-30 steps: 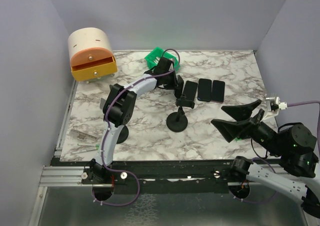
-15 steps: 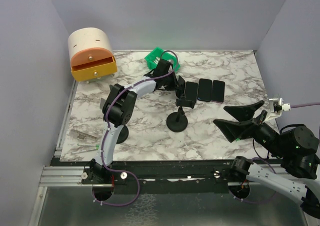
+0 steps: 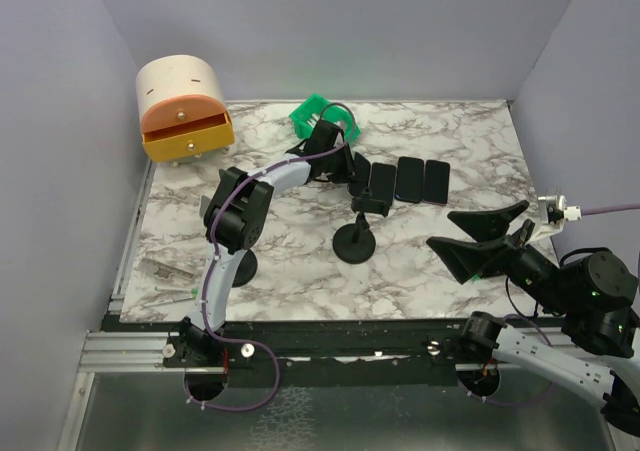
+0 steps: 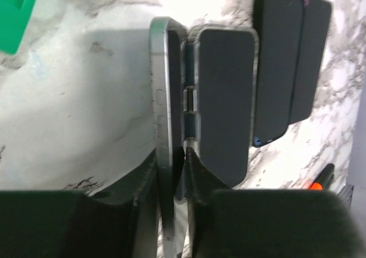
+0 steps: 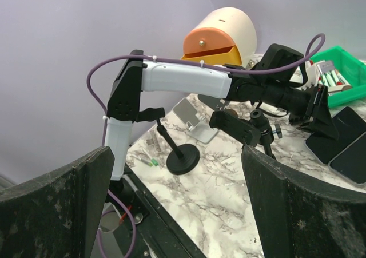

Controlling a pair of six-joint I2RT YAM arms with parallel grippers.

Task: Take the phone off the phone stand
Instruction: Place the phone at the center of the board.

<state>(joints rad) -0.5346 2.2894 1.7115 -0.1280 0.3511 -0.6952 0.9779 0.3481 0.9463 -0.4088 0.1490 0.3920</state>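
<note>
This was a robotics lab test cell. Plain lavender walls (image 3: 330,31) boxed in a marble-patterned table (image 3: 450,131) on three sides. Along its near edge ran an aluminium rail (image 3: 120,349) with two robot arms bolted to it, the left arm (image 3: 285,176) and the right arm (image 3: 590,296), trailing purple cables (image 3: 612,208). Staged props sat about: a phone stand (image 3: 353,243) mid-table, a green tray (image 3: 308,113) at the far edge, and a rounded bin (image 3: 183,106) at the far left corner.
</note>
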